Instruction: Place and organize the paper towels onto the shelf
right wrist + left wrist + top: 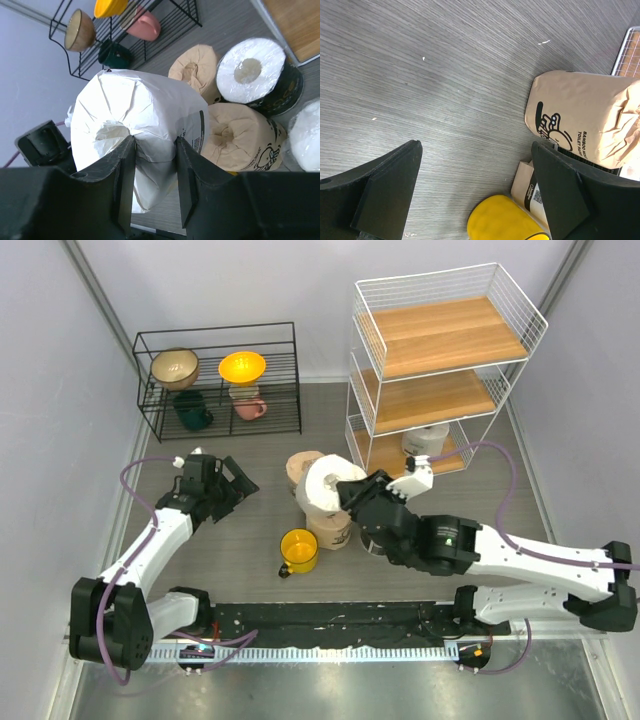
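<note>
My right gripper (347, 496) is shut on a white paper towel roll (328, 483), held above the cluster. In the right wrist view one finger sits in the roll's core and the other outside, pinching its wall (142, 115). Two tan rolls (196, 65) (245, 135), a white roll with dark wrap (257, 70) and another white roll (307, 135) stand below. A white roll (430, 440) rests at the bottom board of the white wire shelf (440, 325). My left gripper (236, 486) is open and empty, left of a standing tan roll (585, 115).
A yellow mug (298, 550) stands in front of the rolls, also in the left wrist view (505, 220). A low black wire rack (215, 340) with bowls and mugs is at the back left. Grey walls close both sides.
</note>
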Motion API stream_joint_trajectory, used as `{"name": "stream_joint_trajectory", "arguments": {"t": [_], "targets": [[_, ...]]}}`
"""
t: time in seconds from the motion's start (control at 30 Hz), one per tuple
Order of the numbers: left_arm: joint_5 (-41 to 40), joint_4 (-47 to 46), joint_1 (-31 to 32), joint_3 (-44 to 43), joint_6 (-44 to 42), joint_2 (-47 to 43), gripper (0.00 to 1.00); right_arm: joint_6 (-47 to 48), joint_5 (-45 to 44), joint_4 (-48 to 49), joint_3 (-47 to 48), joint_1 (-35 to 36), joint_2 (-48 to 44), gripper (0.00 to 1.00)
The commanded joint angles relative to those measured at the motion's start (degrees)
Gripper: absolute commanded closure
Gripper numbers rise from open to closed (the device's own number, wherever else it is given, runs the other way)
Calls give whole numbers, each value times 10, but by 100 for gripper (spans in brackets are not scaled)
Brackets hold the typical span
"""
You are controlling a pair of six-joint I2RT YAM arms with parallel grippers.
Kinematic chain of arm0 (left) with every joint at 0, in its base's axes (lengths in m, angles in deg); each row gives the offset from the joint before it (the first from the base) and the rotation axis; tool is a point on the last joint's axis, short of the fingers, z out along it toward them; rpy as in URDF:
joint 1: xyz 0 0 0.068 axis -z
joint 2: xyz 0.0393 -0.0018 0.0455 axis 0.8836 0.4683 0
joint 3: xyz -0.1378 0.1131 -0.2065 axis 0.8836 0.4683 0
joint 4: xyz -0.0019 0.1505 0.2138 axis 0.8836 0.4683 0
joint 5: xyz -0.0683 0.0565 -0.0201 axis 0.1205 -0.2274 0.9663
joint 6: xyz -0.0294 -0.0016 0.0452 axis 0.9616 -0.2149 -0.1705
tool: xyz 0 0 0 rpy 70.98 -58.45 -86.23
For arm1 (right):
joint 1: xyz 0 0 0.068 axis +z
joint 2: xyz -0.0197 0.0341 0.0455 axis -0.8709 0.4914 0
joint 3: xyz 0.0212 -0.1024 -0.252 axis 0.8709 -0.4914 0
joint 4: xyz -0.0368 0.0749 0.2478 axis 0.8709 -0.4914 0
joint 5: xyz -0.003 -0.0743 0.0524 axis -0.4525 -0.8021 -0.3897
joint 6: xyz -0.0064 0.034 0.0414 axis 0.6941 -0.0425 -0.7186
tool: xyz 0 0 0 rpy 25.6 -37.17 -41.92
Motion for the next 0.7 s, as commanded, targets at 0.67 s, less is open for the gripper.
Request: {"name": "stream_joint_trajectory", "arguments": {"t": [0.67], "targets": [[2, -4, 3, -16, -3, -1, 4, -408, -223, -468, -31, -6, -171, 74]]}}
